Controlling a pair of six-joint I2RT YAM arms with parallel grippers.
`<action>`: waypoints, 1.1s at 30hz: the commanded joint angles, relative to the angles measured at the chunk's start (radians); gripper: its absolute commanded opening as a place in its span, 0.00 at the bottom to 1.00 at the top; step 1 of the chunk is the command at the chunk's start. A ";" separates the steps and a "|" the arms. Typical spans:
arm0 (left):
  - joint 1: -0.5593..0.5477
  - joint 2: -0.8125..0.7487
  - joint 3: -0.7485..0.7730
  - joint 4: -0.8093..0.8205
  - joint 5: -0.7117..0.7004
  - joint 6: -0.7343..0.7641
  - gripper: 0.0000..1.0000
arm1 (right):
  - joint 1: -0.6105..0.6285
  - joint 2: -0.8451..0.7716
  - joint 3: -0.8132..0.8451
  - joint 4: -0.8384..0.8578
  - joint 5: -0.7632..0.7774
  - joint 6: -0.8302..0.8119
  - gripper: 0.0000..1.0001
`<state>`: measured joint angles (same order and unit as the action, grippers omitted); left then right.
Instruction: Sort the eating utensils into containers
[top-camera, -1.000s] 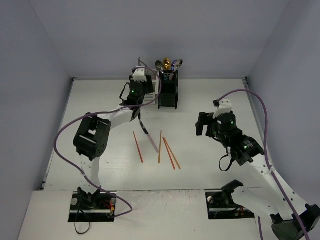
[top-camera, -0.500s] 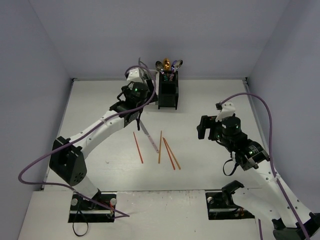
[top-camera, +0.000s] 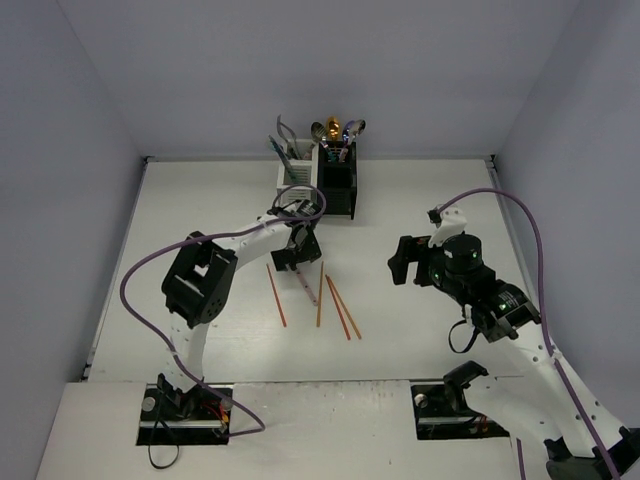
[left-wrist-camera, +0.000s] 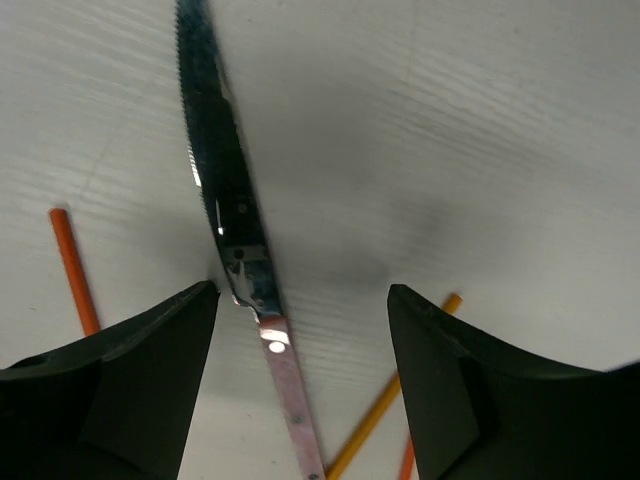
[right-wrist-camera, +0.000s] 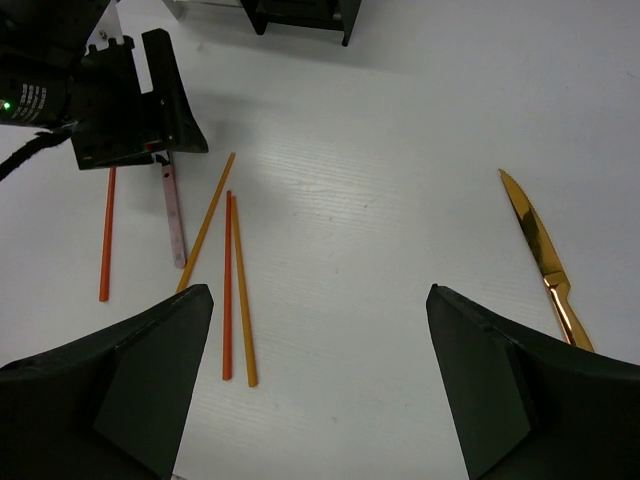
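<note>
The white caddy (top-camera: 297, 176) and black caddy (top-camera: 337, 182) stand joined at the back, with spoons and other utensils upright in them. A knife with a dark serrated blade (left-wrist-camera: 215, 170) and a pink handle (left-wrist-camera: 292, 405) lies on the table. My left gripper (top-camera: 298, 254) is open and low over it, one finger on each side (left-wrist-camera: 300, 320). Several orange-red chopsticks (top-camera: 320, 296) lie just in front. My right gripper (top-camera: 400, 262) is open and empty above the table (right-wrist-camera: 318, 330). A gold knife (right-wrist-camera: 545, 262) lies to its right.
One chopstick (right-wrist-camera: 106, 235) lies apart to the left of the pink handle (right-wrist-camera: 174, 215); three others (right-wrist-camera: 228, 285) lie to its right. The left gripper's body (right-wrist-camera: 130, 100) shows in the right wrist view. Grey walls close in the white table (top-camera: 200, 200).
My left gripper has moved from beside the white caddy toward the near side and down over the pink-handled knife. The right arm has shifted only slightly.
</note>
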<state>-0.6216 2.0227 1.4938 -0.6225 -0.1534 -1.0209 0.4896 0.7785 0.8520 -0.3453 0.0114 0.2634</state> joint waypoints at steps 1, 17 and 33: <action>-0.001 -0.011 0.064 -0.087 0.068 -0.091 0.61 | -0.007 -0.018 0.008 0.025 -0.040 0.010 0.86; -0.004 0.016 0.021 -0.201 0.087 -0.146 0.25 | -0.006 -0.035 -0.006 0.019 -0.039 0.014 0.87; -0.014 -0.100 0.172 -0.253 -0.083 -0.001 0.00 | -0.007 -0.053 0.004 0.014 -0.036 0.016 0.87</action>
<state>-0.6242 2.0458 1.5476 -0.8199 -0.1014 -1.1151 0.4896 0.7326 0.8413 -0.3653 -0.0166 0.2697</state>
